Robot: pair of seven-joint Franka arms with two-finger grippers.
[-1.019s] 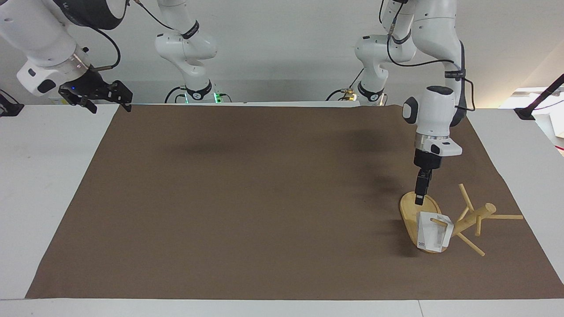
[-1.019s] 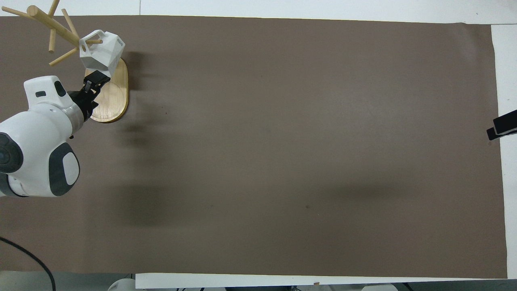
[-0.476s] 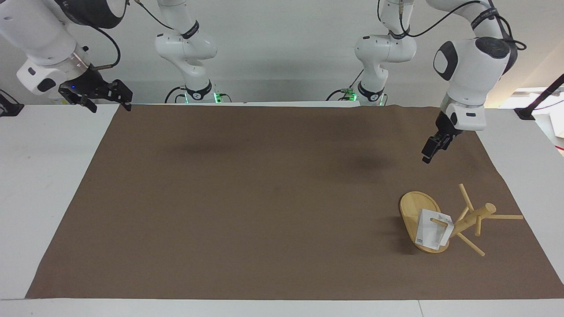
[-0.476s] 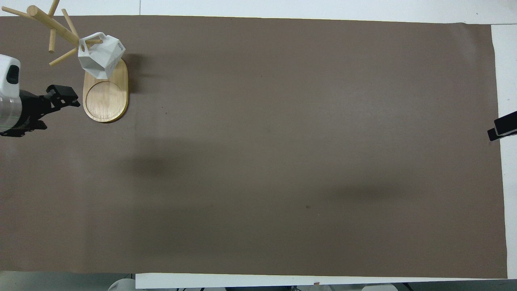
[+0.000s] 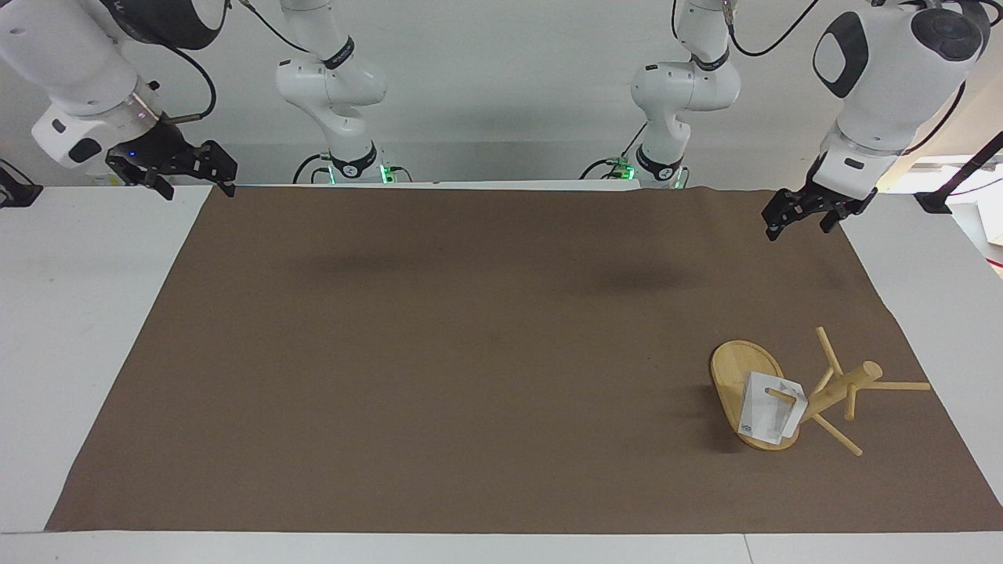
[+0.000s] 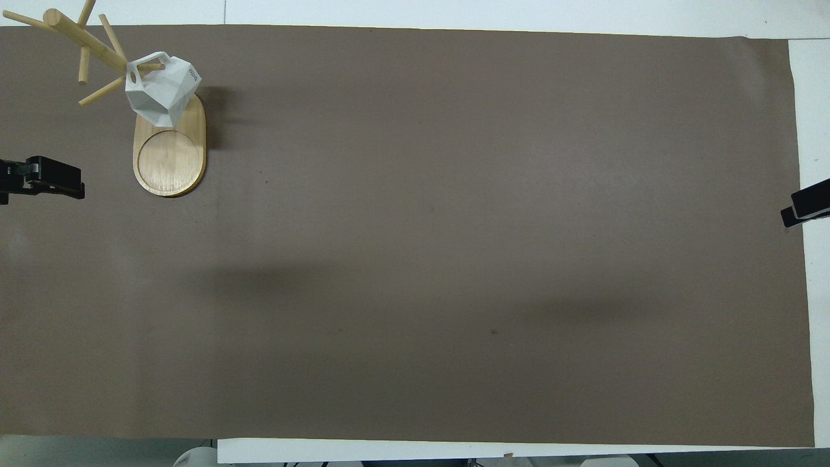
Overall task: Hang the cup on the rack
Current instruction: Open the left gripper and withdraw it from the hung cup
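The bamboo rack (image 5: 850,384) stands on its oval base (image 5: 735,370) toward the left arm's end of the table, far from the robots. It also shows in the overhead view (image 6: 170,155). The white faceted cup (image 5: 766,419) hangs by its handle on one of the rack's pegs, over the base; it shows in the overhead view too (image 6: 162,91). My left gripper (image 5: 799,228) is open and empty, raised over the mat's edge, well apart from the rack (image 6: 65,181). My right gripper (image 5: 196,186) is open and empty and waits over the right arm's end (image 6: 804,207).
A brown mat (image 5: 470,352) covers most of the white table (image 5: 78,329). Nothing else lies on the mat.
My left gripper has let go near the cup, risen from the rack's base and drawn back toward the robots. The cup stays hanging on the peg. The right arm has not moved.
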